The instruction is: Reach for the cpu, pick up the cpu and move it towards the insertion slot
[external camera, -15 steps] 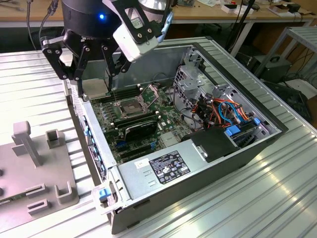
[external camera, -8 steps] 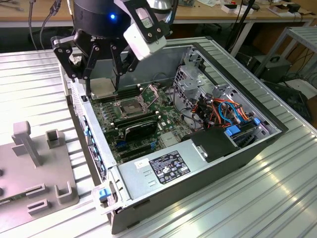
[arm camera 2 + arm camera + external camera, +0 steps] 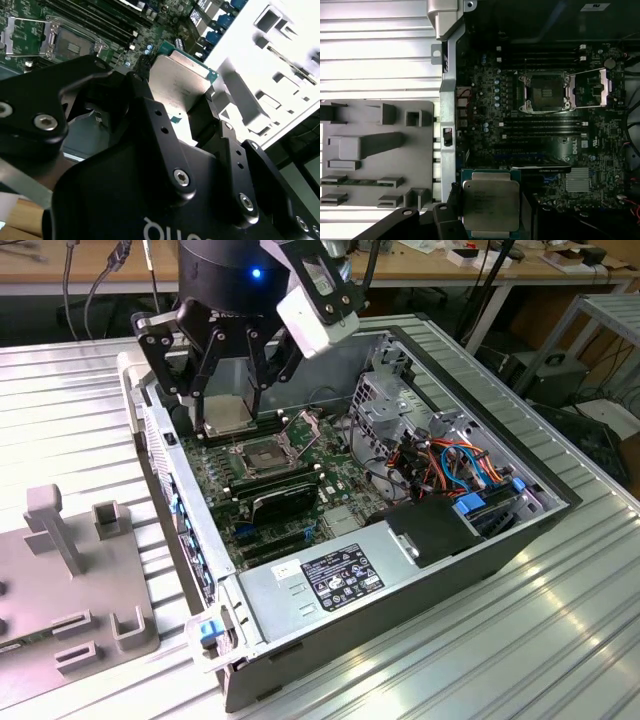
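The black two-fingered gripper [image 3: 187, 107] clamped the flat silvery square cpu [image 3: 176, 85] by its edges, carrying it level above the motherboard, short of the open metal-framed insertion slot [image 3: 545, 92].

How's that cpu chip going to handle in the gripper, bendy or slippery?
The cpu, held in the gripper, looks flat and rigid, so probably stiff. Its smooth metal lid may slip. Thin and small, it's likely light, though probably fragile underneath.
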Controlling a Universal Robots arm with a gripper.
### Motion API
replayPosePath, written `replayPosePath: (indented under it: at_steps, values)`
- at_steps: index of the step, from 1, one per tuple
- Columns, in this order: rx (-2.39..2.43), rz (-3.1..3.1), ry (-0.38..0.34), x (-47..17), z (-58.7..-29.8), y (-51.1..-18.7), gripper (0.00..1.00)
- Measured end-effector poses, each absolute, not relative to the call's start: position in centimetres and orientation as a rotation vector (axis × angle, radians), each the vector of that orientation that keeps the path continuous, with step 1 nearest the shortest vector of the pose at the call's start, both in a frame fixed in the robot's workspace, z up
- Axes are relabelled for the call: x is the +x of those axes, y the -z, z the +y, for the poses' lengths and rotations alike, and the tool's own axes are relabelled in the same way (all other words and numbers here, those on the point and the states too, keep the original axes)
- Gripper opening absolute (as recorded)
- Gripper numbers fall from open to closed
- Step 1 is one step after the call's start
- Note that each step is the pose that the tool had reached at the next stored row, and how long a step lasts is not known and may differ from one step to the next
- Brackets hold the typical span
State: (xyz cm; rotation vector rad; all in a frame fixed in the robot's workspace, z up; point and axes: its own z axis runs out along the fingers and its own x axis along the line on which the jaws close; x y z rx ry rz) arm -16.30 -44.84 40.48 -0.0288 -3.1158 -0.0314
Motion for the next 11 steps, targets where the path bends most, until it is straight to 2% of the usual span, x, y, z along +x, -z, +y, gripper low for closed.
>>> replayPosePath:
  at_steps: [11]
  values:
    - [-0.029,-3.116,0.018,-13.0,-44.3,-40.4,0.55]
